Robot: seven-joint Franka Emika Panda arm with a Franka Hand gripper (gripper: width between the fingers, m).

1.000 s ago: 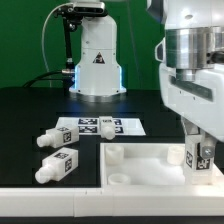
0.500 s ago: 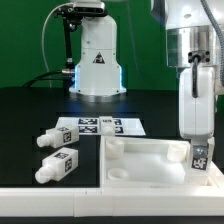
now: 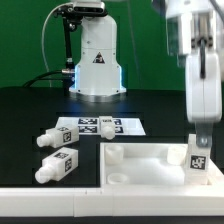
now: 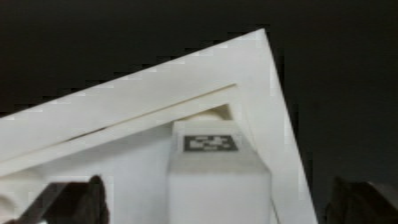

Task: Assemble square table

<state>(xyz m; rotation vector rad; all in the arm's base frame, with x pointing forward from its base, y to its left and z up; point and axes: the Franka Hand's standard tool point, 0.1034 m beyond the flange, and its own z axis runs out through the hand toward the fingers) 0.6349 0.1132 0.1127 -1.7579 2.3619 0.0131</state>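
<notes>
Leg-fitting step: one leg [image 3: 200, 155] stands upright in a corner of the top [image 3: 150, 160], w/ the claw [image 4: 210, 203] spread either side, not touching. Nxt, we reckon: lift clear, fetch a loose leg [image 3: 57, 166] lying beside the top on the surface [image 3: 30, 110].

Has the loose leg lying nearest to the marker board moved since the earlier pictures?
No. The leg lies at the same spot and the same angle beside the marker board, on the exterior view's left of it.
</notes>
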